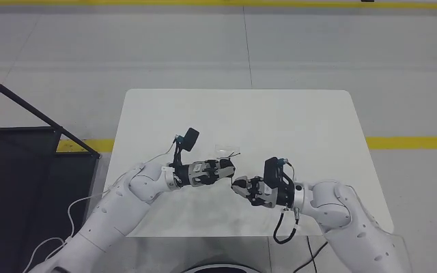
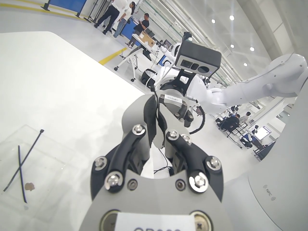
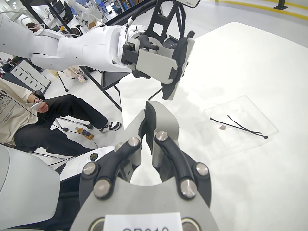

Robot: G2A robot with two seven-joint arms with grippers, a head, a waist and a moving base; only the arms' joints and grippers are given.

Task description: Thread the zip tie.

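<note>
Most of the zip tie (image 3: 155,95) is hidden. A short black stretch shows, bowed across the small gap between the two claws, and the square head sticks out past the left gripper's pads, so the tail end is at the right gripper. In the left wrist view that arm's own fingers cover the right claw's tips, and the tie there is at most a thin dark line between the pads.

The left gripper (image 3: 168,93) is closing on one end of the tie with its pads still a little apart. The right gripper (image 3: 147,105) is drawn narrow and nips the other end at its very tip. In the top view the left gripper (image 1: 225,166) and right gripper (image 1: 237,184) meet nose to nose at lower centre of the frame, above the near part of the white table (image 1: 307,123). The tie's visible run goes almost straight up and down.

A clear, shallow tray (image 3: 240,105) lies flat on the table, just above the claws in the top view. It holds two loose ties (image 3: 238,127) that cross each other in a flat X. One ends in a square head (image 3: 265,137) near a tray edge. A small brownish scrap (image 3: 222,128) lies beside them. In the left wrist view the same pair (image 2: 21,164) crosses, with the scrap (image 2: 29,186) close by.
</note>
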